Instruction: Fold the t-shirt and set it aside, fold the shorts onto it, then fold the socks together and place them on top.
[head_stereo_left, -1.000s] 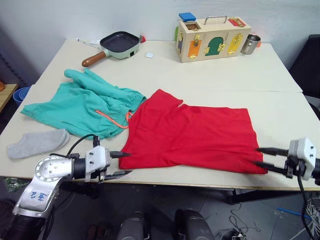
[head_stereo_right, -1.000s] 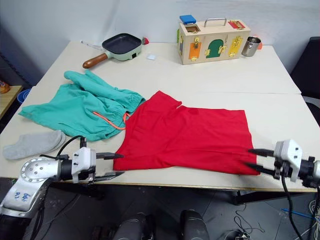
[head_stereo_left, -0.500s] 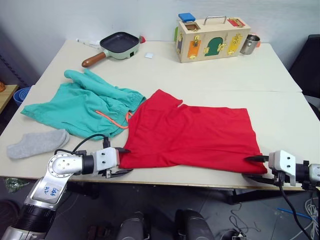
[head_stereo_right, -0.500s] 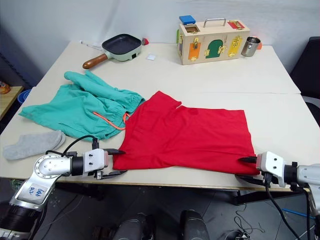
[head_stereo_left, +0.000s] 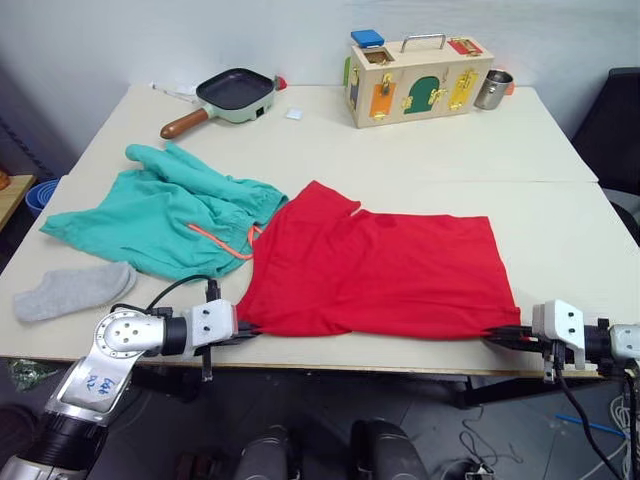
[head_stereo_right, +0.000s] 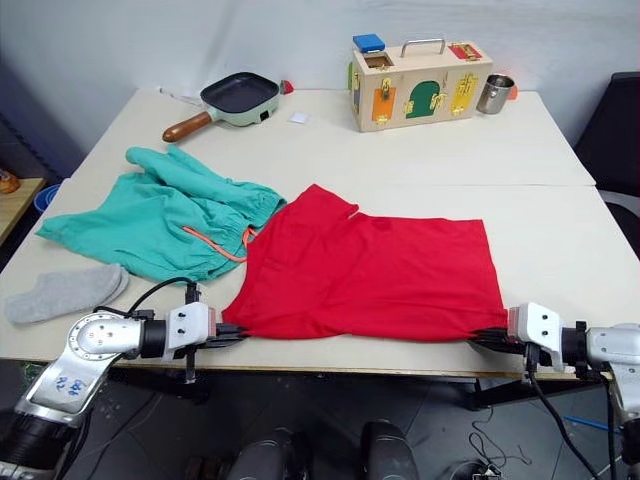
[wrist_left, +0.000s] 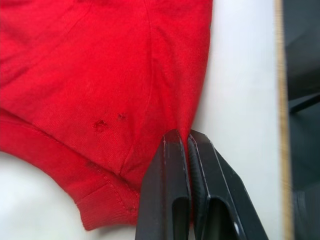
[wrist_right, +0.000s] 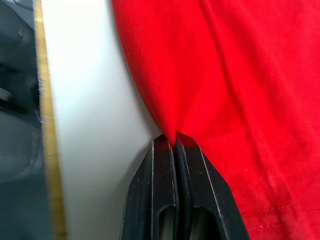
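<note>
The red t-shirt (head_stereo_left: 375, 270) lies spread on the table near its front edge. My left gripper (head_stereo_left: 243, 332) is shut on the shirt's near left corner; its black fingers (wrist_left: 172, 195) pinch the red cloth. At the near right corner my right gripper (head_stereo_left: 497, 335) is shut on the shirt's edge, fingers (wrist_right: 167, 195) clamped on a fold. The teal shorts (head_stereo_left: 165, 212) with an orange drawstring lie crumpled to the shirt's left. A grey sock (head_stereo_left: 72, 288) lies near the front left corner.
At the back of the table (head_stereo_left: 560, 240) stand a wooden latch box (head_stereo_left: 415, 78), a metal cup (head_stereo_left: 491, 88) and a green frying pan (head_stereo_left: 230, 94) with a brown handle. A small white square (head_stereo_left: 293, 114) lies near the pan. The table's front edge runs just under both grippers.
Both grippers moved in to the shirt's near corners and went from open to shut on the cloth. The camera shifted slightly.
</note>
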